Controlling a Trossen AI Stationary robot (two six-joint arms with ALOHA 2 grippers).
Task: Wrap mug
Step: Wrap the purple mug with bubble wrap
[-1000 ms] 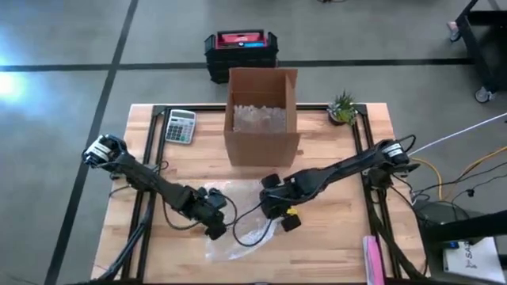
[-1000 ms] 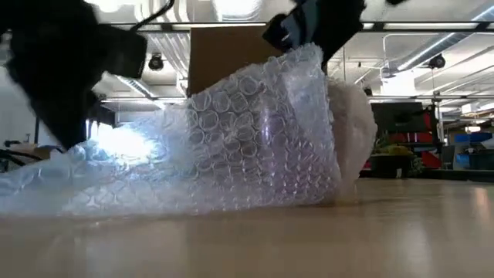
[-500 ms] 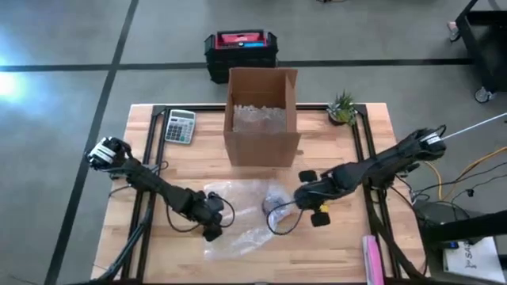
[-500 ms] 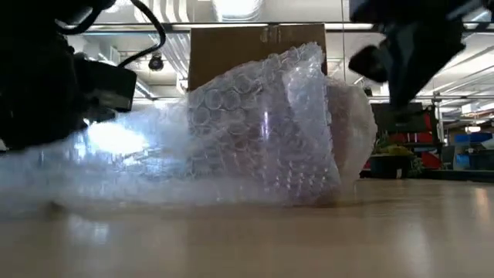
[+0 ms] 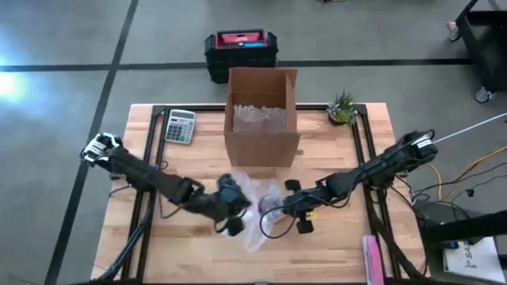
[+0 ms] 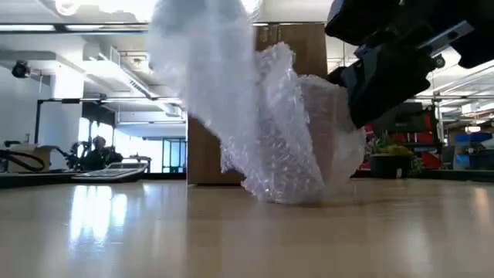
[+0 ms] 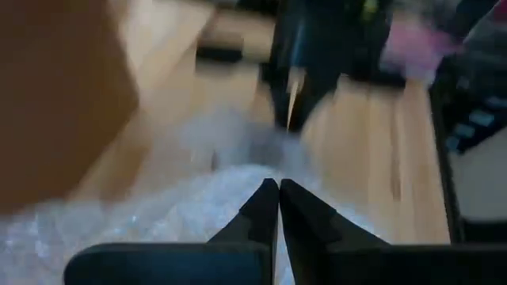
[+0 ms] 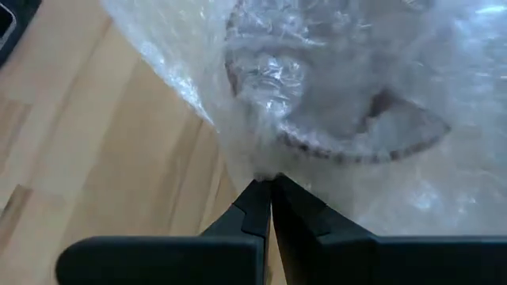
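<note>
A mug (image 8: 333,103) lies on its side at the table's middle under clear bubble wrap (image 6: 208,85); its rim faces the right wrist camera. My left gripper (image 5: 236,207) stands just left of the mug, shut on the wrap, whose left part stands raised off the table. My right gripper (image 5: 279,207) is shut at the mug's right side, with its tips at the wrapped rim. In the low view the wrapped mug (image 6: 316,131) rests on the tabletop with the right gripper (image 6: 363,85) against it. My left gripper (image 7: 277,190) pinches the bubble wrap (image 7: 190,214) between its two fingers; the fingers hide the exact spot. The held part is lifted well above the table and hangs as a slack sheet toward the mug. My right gripper (image 8: 265,186) touches the wrap over the mug's rim (image 8: 257,170) with its shut fingertips, coming slanted down from the table's right. Whether it pinches a layer cannot be told.
An open cardboard box (image 5: 261,115) with more wrap inside stands behind the mug. A calculator (image 5: 180,125) lies far left and a small plant (image 5: 342,109) far right. A pink object (image 5: 372,257) lies at the near right edge. Bare wood lies near and left.
My left gripper has gone up and toward the mug, lifting the wrap's left part off the table and folding it over toward the mug. My right gripper let the wrap go, drew off toward the right edge, then came back to the mug's rim.
</note>
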